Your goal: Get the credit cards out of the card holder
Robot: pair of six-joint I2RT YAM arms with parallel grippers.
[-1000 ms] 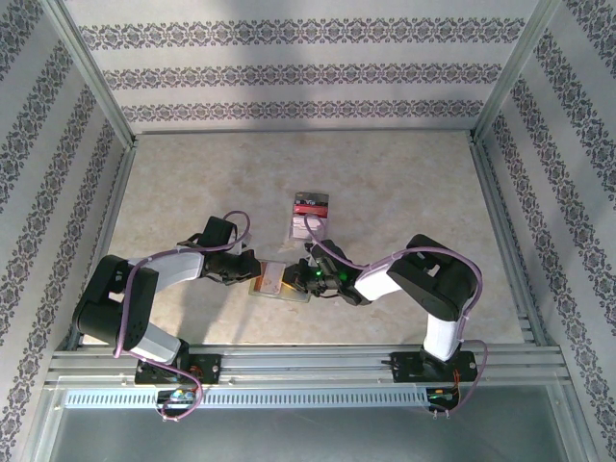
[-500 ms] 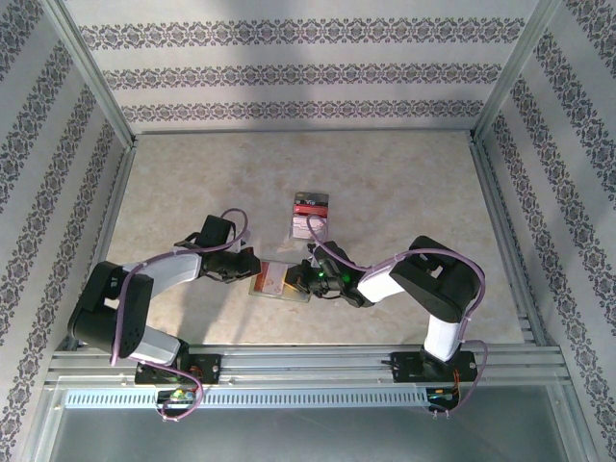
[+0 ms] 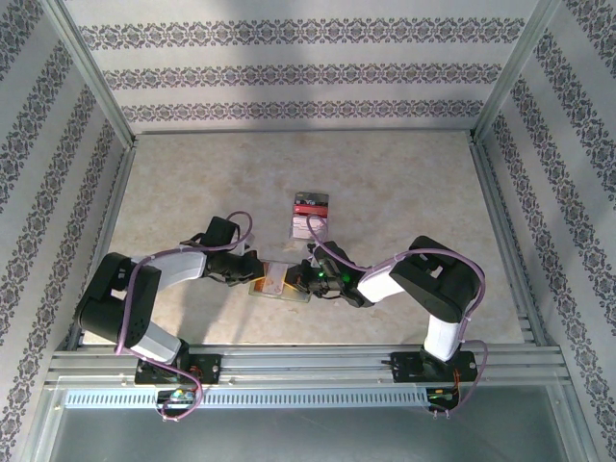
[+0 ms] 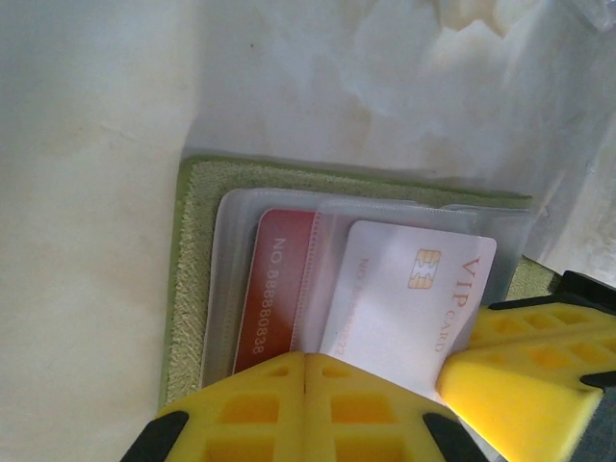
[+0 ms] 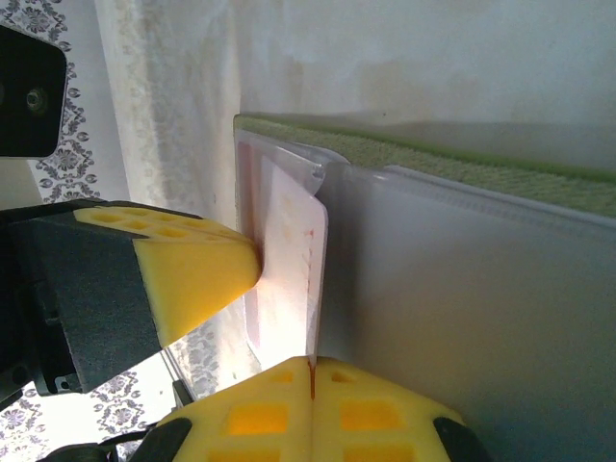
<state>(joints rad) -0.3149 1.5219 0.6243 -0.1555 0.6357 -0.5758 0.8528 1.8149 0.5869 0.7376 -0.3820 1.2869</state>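
The olive-green card holder (image 3: 274,281) lies open on the table between both grippers. Its green edge (image 4: 192,269) frames greyish translucent pockets. A red credit card (image 4: 279,289) sits inside one pocket. A white credit card (image 4: 414,298) marked VIP sticks partway out of the pockets. My right gripper (image 5: 311,364) is shut on that white card (image 5: 289,250), whose edge runs into the seam between the fingertips. My left gripper (image 4: 306,358) is shut, its tips resting on the holder's pockets beside the cards. In the top view the left gripper (image 3: 252,271) and right gripper (image 3: 306,279) face each other across the holder.
A clear plastic package (image 3: 311,212) with red-and-white contents lies just behind the holder. Patterned walls and metal rails (image 3: 500,221) bound the beige table on three sides. Open tabletop lies to the far left and far right.
The left arm has shifted slightly, bringing its gripper a little closer to the holder. The right gripper and the holder stay about where they were.
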